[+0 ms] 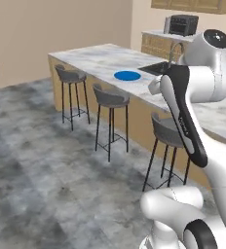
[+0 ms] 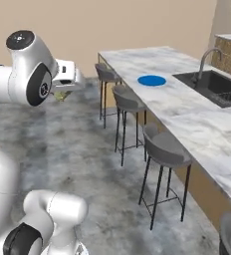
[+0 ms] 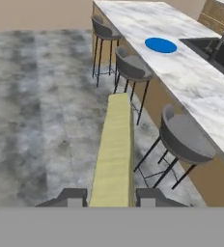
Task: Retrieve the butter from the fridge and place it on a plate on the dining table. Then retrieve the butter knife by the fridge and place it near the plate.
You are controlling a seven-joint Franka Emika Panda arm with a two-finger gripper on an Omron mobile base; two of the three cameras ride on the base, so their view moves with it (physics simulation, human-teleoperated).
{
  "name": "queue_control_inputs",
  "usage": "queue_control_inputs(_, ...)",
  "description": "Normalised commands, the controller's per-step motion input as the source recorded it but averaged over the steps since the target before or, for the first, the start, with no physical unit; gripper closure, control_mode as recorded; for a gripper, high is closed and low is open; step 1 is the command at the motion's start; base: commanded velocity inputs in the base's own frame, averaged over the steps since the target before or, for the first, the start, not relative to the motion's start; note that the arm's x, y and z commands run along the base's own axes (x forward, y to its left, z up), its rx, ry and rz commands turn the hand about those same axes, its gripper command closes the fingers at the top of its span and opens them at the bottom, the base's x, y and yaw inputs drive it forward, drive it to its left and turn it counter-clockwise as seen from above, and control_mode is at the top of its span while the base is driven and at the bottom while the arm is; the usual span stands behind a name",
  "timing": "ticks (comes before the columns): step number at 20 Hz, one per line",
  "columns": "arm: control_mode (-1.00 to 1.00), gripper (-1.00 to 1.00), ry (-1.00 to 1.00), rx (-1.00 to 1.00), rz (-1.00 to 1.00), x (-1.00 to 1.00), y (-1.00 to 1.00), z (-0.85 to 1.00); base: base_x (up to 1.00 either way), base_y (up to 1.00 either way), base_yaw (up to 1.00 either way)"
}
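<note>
The yellow butter (image 3: 115,149) stick runs up the middle of the hand view, clamped between my two dark fingertips (image 3: 75,197); my gripper (image 3: 112,198) is shut on it. From the right base view the gripper (image 2: 63,94) hangs over the floor, well left of the dining table (image 2: 187,114), with a bit of yellow butter (image 2: 62,95) under it. The bright blue plate (image 1: 127,75) (image 2: 152,80) (image 3: 161,45) lies flat on the marble dining table (image 1: 95,61) (image 3: 191,82), next to the dark sink (image 2: 214,87). The fridge and the butter knife are out of view.
Four grey stools (image 1: 111,97) (image 1: 70,75) (image 1: 169,131) stand along the table's near side, over the grey stone floor (image 1: 42,160). A curved faucet (image 2: 207,60) rises by the sink. A toaster (image 1: 182,24) sits on the far counter.
</note>
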Motion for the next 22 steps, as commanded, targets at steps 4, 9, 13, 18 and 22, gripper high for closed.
queue_control_inputs(4, 1.0, 1.0, 0.0, 0.0, 0.0, 0.0, 0.0, 0.0, 0.72, 0.74, -0.57)
queue_control_inputs(9, 1.0, 1.0, 0.0, 0.0, 0.0, 0.0, 0.0, 0.0, 0.69, 0.91, -0.54)
queue_control_inputs(13, 1.0, 1.0, 0.0, 0.0, 0.0, 0.0, 0.0, 0.0, 0.64, 0.99, -0.53)
queue_control_inputs(18, 1.0, 1.0, 0.0, 0.0, 0.0, 0.0, 0.0, 0.0, 0.53, 1.0, -0.51)
queue_control_inputs(22, 1.0, 1.0, 0.0, 0.0, 0.0, 0.0, 0.0, 0.0, 0.54, 1.0, -0.47)
